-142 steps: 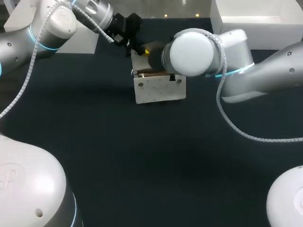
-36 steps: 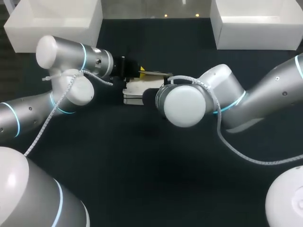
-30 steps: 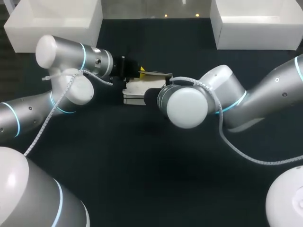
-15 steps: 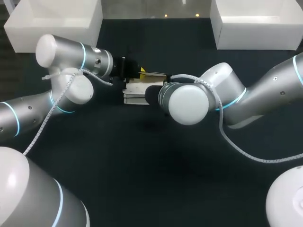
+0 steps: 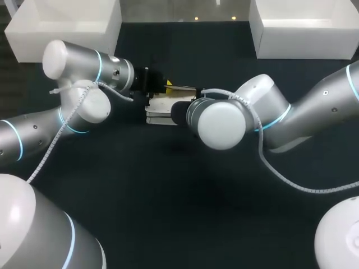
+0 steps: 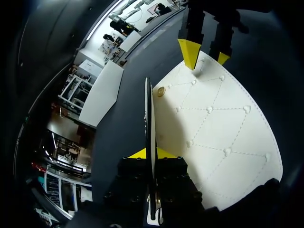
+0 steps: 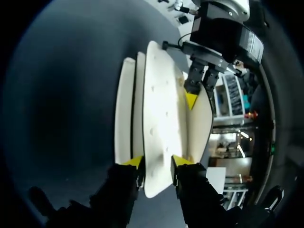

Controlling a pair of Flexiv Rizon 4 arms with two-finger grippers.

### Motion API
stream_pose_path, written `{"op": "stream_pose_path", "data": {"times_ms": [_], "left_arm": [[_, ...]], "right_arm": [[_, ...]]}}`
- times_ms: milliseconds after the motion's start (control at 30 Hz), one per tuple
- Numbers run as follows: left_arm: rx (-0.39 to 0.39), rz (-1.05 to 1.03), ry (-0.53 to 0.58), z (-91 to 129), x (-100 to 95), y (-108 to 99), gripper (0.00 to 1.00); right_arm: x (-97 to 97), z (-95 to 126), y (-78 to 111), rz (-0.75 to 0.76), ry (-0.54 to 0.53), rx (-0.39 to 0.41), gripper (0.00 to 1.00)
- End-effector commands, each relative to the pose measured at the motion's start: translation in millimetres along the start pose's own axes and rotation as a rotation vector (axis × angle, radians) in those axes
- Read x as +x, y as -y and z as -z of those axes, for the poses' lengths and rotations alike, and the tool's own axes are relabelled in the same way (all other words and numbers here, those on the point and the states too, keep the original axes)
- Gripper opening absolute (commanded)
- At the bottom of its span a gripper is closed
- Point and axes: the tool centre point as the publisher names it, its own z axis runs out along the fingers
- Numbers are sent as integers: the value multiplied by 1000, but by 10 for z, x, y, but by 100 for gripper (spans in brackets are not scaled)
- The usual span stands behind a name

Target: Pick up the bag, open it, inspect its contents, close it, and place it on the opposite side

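Bag (image 5: 159, 106), partly hidden overhead, held by left tool (image 6: 151, 153) and right tool (image 7: 154, 162).

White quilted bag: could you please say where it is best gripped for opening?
On the white quilted bag, likely the thin flap edge, approached end-on from the left side: it stands apart as a flat blade, and the left end effector pinches it there.

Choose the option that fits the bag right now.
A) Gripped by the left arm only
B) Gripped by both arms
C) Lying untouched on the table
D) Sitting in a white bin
B: in the left wrist view the left jaws clamp the bag by its thin flap, and in the right wrist view the right jaws pinch a white panel from both sides.
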Motion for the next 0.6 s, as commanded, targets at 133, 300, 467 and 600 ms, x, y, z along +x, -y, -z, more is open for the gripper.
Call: {"op": "stream_pose_path", "data": {"times_ms": [133,300,467,600], "left_arm": [[0,1,1,-12,14,-9,0],[1,3,0,-14,18,-12,0],[8,-5,4,5,28,0,0],[23,-22,19,36,43,28,0]], "right_arm": [[54,36,-7,10,24,3,18],[64,32,-12,16,22,5,2],[85,3,-22,18,13,3,0],[97,-1,-21,16,12,3,0]]}}
